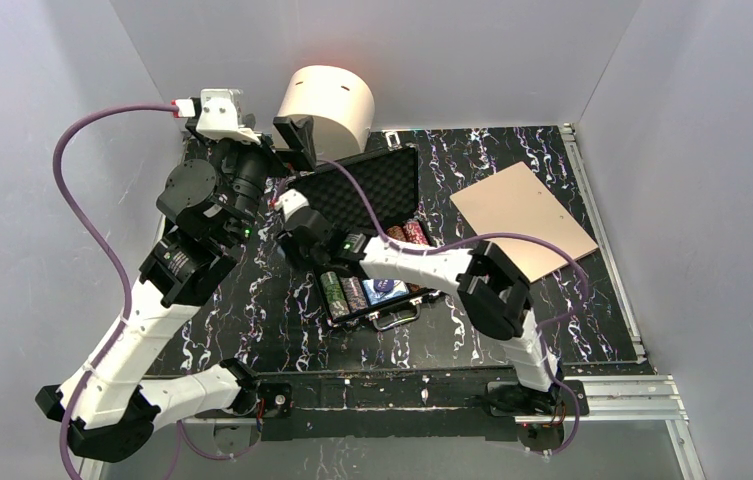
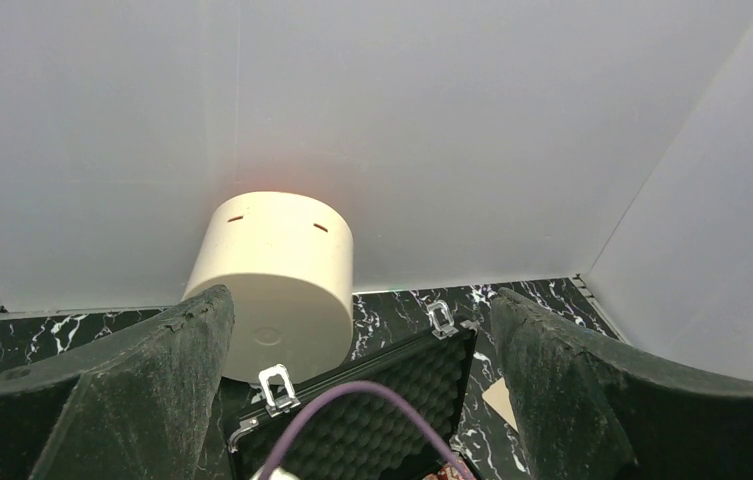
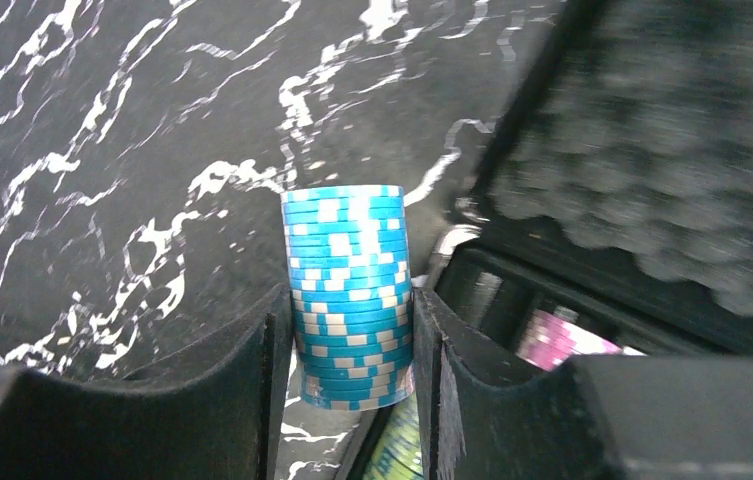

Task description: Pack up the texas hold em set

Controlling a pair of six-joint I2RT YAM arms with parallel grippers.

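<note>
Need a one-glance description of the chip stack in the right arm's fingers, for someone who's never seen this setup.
Find the cream cylinder at the back wall; the open black briefcase lies just in front of it. At the case's left edge, the right gripper pinches a chip stack between its fingers. It is bright blue with white stripes, unlike the green stack and red stack lying in the case.

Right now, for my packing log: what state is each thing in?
Briefcase: open, lid raised.
Latches: undone.
Blue chip stack: upright, gripped.
Right jaws: shut on the blue chip stack.
Left jaws: open, empty.
Chips in the case: lying in their slots.
</note>
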